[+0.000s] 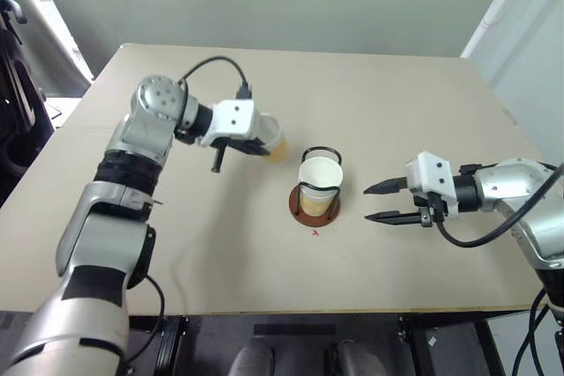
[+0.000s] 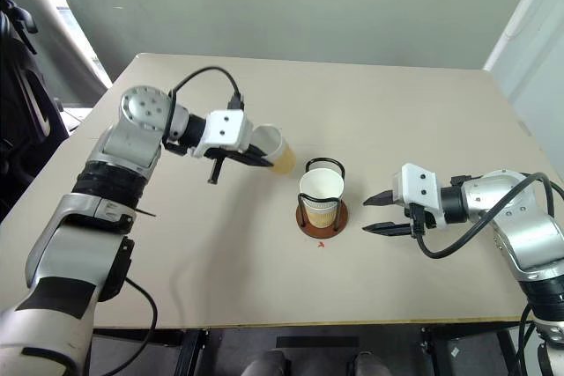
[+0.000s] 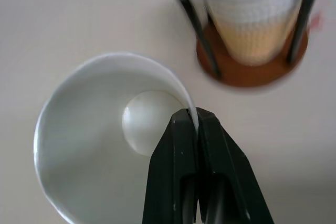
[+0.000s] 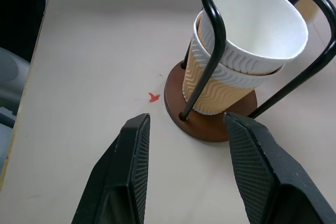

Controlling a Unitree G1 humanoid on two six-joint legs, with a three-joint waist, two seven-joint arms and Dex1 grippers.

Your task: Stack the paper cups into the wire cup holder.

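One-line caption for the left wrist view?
Left gripper pinches the rim of a paper cup beside the wire holder holding stacked cups.

A beige table (image 1: 264,288) is seen; the wire cup holder (image 1: 315,204) is set near its middle, a small red mark (image 1: 315,232) just nearer.

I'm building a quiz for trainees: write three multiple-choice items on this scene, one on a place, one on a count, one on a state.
1. Where is the wire cup holder?
A. Between the two grippers
B. At the table's far edge
C. On the floor

2. How many paper cups sit nested in the holder?
A. None
B. Two
C. Four

3. What is the left gripper doing?
A. Hanging open
B. Gripping the holder
C. Pinching a cup's rim

Answers:
1 A, it stands mid-table between them.
2 B, the nested cups show two rims.
3 C, its fingers clamp the held cup.
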